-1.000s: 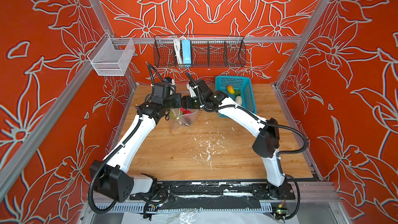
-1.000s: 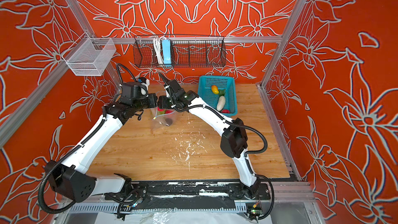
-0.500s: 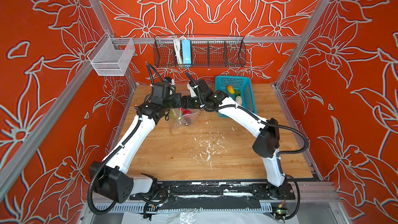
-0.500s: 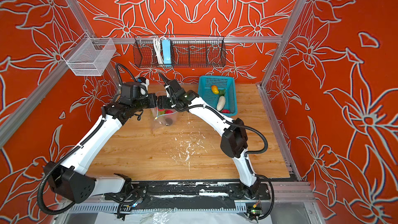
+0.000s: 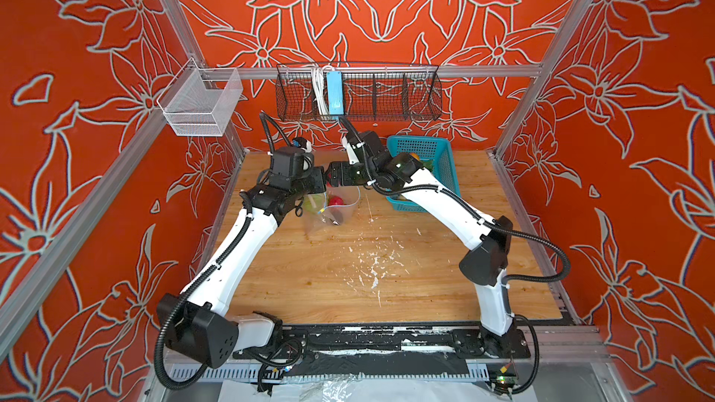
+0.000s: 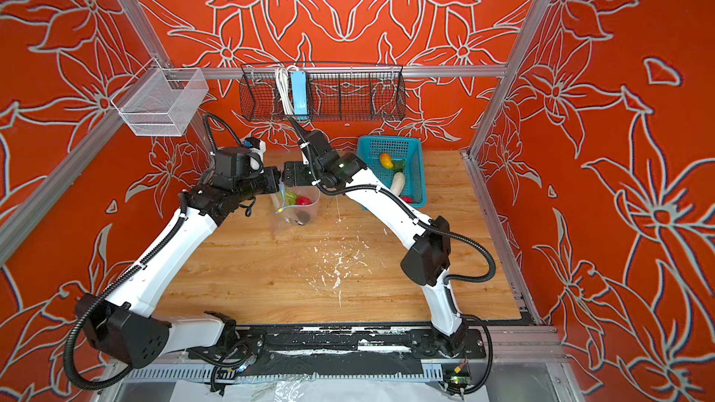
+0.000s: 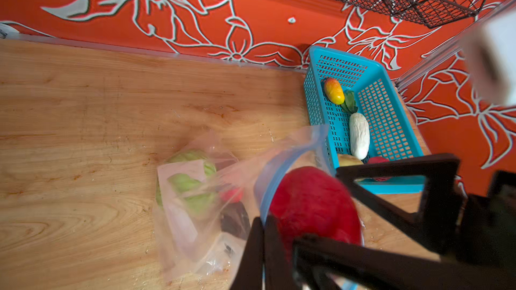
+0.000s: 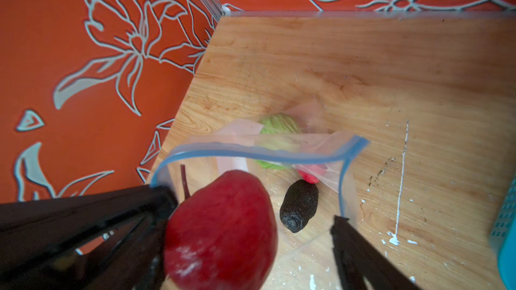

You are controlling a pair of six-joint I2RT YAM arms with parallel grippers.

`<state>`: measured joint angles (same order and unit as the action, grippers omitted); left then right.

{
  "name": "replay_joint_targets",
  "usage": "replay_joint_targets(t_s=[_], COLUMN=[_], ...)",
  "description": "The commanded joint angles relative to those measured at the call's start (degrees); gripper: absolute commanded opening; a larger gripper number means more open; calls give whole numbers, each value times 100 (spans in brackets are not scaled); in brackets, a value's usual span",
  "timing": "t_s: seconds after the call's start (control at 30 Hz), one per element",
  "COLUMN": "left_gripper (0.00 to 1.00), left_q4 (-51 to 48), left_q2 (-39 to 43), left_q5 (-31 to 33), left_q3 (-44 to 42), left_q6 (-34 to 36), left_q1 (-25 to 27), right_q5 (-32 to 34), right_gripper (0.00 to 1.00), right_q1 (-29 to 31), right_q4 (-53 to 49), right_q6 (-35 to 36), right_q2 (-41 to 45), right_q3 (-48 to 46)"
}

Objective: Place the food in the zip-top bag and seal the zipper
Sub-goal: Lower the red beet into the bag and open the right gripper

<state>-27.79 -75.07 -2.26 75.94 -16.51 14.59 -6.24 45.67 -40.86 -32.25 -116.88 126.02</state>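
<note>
The clear zip-top bag [image 5: 329, 212] hangs over the table's back left. My left gripper [image 7: 264, 228] is shut on its blue zipper [image 8: 251, 153] and holds the mouth up and open. My right gripper [image 8: 252, 210] stands open over the mouth. A blurred red fruit [image 8: 223, 230] sits between its fingers, against one finger and clear of the other. Inside the bag lie a green cabbage [image 8: 279, 126], a dark avocado [image 8: 300, 209] and a small red strawberry [image 8: 307, 177]. More food stays in the teal basket [image 7: 315, 101]: a mango [image 7: 333, 94], a white radish [image 7: 359, 136] and a green leaf [image 7: 349, 101].
The teal basket [image 6: 419, 187] stands at the back right, under my right forearm. A black wire rack [image 5: 360, 90] holding a light-blue power strip [image 5: 334, 92] hangs on the back wall. A white mesh bin [image 5: 199, 104] hangs at the left.
My right gripper's jaws have spread apart around the red fruit over the bag mouth. My right arm has shifted to the right and toward the back wall; my left arm has stayed almost where it was, and the left grip is unchanged.
</note>
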Motion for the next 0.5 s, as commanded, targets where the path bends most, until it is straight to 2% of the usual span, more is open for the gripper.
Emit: replay_joint_targets(t_s=[0.0,0.33,0.47], left_gripper=[0,0,0], left_q4=[28,46,19], left_q2=[80,105,117], left_q5=[-1,-11,-41], left_q3=[-36,-45,-19], left_q6=[4,2,-18], left_q1=[-9,-9,-9], right_q5=[136,63,-517], right_gripper=[93,95,97], right_q1=[-22,-91,-269], right_q4=[-128,-165,482], right_q6=[53,40,-186], right_q2=[345,383,472], right_q3=[177,-302,-1152])
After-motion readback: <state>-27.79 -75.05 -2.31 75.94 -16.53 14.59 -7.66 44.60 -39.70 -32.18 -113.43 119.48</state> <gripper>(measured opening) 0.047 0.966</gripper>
